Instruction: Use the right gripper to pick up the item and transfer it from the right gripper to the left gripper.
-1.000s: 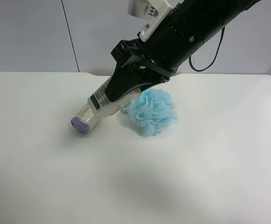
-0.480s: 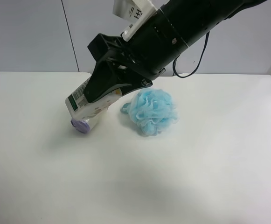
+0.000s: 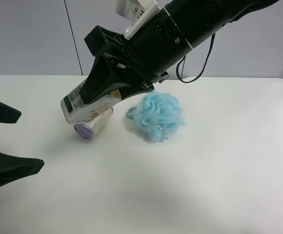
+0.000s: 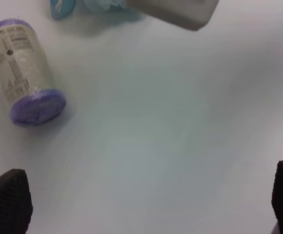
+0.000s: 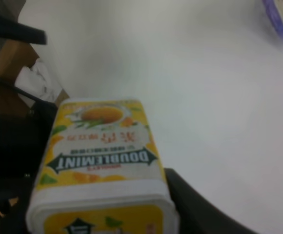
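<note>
The item (image 3: pixel 76 104), a small white box with a green barcode label, is held off the table in my right gripper (image 3: pixel 88 97), the black claw on the mostly black arm, just above the cream roll. In the right wrist view the box (image 5: pixel 102 156) shows a yellow-orange print between the dark fingers (image 5: pixel 195 209). My left gripper (image 3: pixel 15 139) is open at the exterior high view's left edge, apart from the box. In the left wrist view its fingertips (image 4: pixel 7 204) stand wide apart, with the box (image 4: pixel 178 12) far ahead.
A cream roll with purple ends (image 3: pixel 91 125) lies on the white table (image 3: pixel 219 185) under the box; it also shows in the left wrist view (image 4: pixel 24 73). A fluffy blue pouf (image 3: pixel 158 117) sits to the right of the roll.
The right arm has carried the box leftward and a little higher, away from the pouf and over the roll. The open left gripper has come into view at the left edge.
</note>
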You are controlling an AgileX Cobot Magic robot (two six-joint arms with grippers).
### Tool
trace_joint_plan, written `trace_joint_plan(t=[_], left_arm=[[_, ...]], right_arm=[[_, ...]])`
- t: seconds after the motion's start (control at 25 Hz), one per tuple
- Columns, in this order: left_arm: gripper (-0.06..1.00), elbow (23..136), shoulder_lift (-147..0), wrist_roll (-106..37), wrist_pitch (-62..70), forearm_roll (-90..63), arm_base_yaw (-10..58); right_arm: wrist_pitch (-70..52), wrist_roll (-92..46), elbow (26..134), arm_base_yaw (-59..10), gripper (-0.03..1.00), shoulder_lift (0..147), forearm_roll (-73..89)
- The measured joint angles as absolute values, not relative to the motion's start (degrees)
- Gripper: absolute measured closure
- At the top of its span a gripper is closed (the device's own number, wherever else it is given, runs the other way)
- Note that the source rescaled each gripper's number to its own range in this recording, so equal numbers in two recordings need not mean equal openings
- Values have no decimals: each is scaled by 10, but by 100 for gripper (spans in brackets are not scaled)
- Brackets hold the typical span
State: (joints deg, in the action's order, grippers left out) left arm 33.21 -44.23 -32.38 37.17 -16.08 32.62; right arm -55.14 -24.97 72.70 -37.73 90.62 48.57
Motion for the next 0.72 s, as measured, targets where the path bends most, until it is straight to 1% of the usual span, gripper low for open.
trace_joint_plan(t=[0.36, 0.52, 0.72], left_arm=[[-5, 336, -503, -343, 287, -161, 367], [-5, 376, -534, -347, 273, -161, 388], [-5, 425, -576, -350, 271, -160, 392]], right_arm=[[-523, -220, 727, -377, 96, 907, 486], [-523, -215, 727, -377, 96, 907, 486], [-523, -212, 727, -377, 96, 907, 486]])
